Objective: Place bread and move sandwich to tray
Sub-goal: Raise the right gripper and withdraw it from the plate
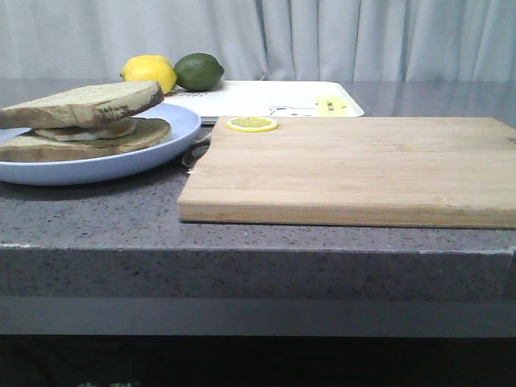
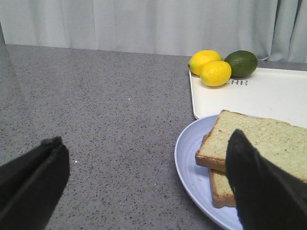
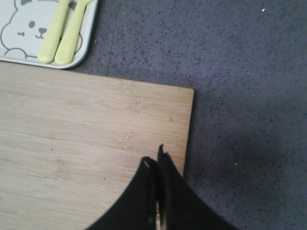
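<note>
Blue plate [image 2: 192, 167] holds the bread [image 2: 261, 139], askew on its stack; it may slide when grasped. Left fingers [image 2: 259, 187] spread wide, empty; right fingers [image 3: 165, 191] closed, empty.

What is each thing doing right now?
bread: lying tilted on top of the stack on the blue plate
tray: holding lemons and a lime
cutting board: one lemon slice on it
left tool: open, empty
right tool: shut, empty
</note>
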Motion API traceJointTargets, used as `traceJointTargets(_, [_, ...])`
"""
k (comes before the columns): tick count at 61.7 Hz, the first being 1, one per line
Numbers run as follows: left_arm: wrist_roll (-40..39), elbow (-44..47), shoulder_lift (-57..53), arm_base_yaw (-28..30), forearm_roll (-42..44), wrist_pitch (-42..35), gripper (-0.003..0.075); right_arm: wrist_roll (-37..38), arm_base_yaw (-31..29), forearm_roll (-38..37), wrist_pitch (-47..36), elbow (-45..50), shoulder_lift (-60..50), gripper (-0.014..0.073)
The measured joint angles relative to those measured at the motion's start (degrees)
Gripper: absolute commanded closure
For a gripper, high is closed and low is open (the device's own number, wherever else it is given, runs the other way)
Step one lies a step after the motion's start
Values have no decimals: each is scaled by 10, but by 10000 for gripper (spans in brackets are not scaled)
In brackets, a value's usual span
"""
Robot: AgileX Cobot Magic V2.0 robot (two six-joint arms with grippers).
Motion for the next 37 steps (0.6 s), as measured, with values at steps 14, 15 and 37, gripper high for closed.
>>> traceJointTargets(14, [0,0,0,0,0,0,83,3,0,10,-191,218,-180,655])
traceJointTargets(15, [0,0,0,0,0,0,83,3,0,10,-203,233,-192,655])
traceJointTargets(37, [0,0,0,0,0,0,83,3,0,9,-396,562,-480,655])
